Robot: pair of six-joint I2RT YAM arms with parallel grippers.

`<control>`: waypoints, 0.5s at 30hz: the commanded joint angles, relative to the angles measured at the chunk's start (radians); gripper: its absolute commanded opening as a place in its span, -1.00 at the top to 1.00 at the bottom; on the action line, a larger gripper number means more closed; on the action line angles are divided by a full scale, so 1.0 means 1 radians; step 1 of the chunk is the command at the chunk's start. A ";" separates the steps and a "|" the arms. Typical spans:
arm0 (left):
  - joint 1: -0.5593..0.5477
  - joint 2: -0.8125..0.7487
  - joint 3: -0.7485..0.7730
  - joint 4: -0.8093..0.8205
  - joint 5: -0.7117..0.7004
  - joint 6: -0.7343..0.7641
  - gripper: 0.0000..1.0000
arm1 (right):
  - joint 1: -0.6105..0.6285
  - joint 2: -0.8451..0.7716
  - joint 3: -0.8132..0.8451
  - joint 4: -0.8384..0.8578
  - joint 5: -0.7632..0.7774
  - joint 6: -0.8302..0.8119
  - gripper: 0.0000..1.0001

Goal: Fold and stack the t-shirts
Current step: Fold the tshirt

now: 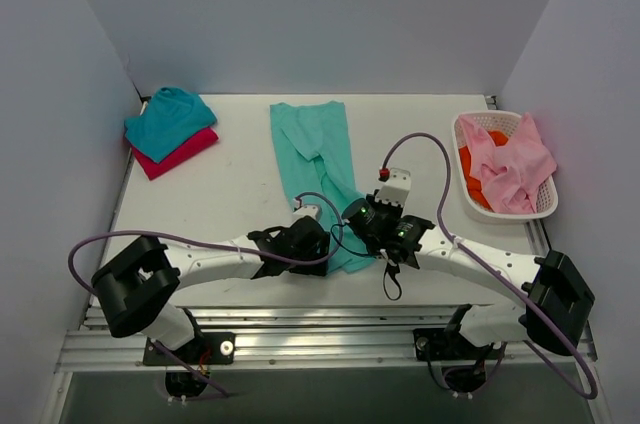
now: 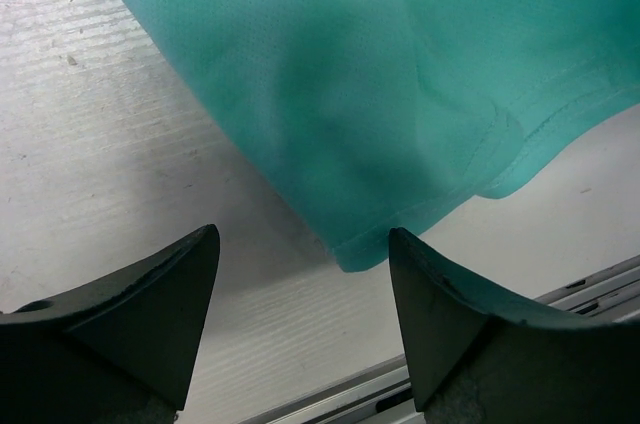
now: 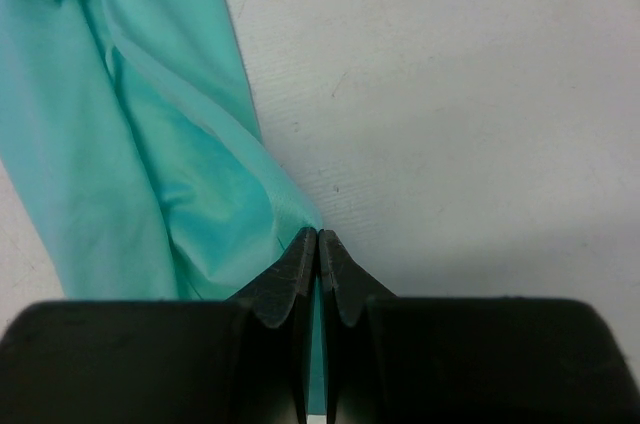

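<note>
A light mint-green t-shirt [image 1: 315, 149] lies as a long strip down the middle of the table, its hem toward the near edge. My left gripper [image 1: 325, 244] is open just over the hem's near left corner. In the left wrist view that corner [image 2: 350, 94] sits between the left gripper's [image 2: 302, 234] spread fingers, untouched. My right gripper [image 1: 358, 216] is shut on the shirt's right edge. The right wrist view shows a sliver of mint cloth [image 3: 130, 144] pinched in my right gripper [image 3: 318, 234]. A folded teal t-shirt [image 1: 168, 116] rests on a magenta-red t-shirt [image 1: 180, 152] at the back left.
A white lattice basket [image 1: 545, 206] stands at the right edge, holding a pink cloth [image 1: 510, 166] and something orange [image 1: 468, 166]. Metal rails run along the table's near edge [image 2: 560, 294], right behind the left fingers. Grey walls close in on three sides.
</note>
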 commanded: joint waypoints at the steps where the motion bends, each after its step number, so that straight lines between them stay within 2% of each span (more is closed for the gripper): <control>1: -0.003 0.019 0.045 0.065 -0.007 -0.015 -0.53 | -0.011 -0.016 -0.004 -0.007 0.028 -0.010 1.00; 8: -0.003 0.076 0.051 0.099 -0.030 -0.024 -0.47 | -0.014 -0.007 -0.009 -0.004 0.023 -0.010 1.00; 11: -0.003 0.099 0.062 0.110 -0.041 -0.030 -0.36 | -0.014 -0.004 -0.010 -0.003 0.020 -0.011 1.00; 12: -0.003 0.112 0.063 0.116 -0.039 -0.030 -0.11 | -0.014 -0.005 -0.012 -0.001 0.020 -0.010 1.00; 13: -0.003 0.119 0.068 0.122 -0.036 -0.032 0.05 | -0.014 -0.005 -0.013 -0.001 0.022 -0.008 1.00; 15: -0.001 0.140 0.074 0.130 -0.029 -0.030 0.24 | -0.015 -0.010 -0.016 -0.003 0.022 -0.010 1.00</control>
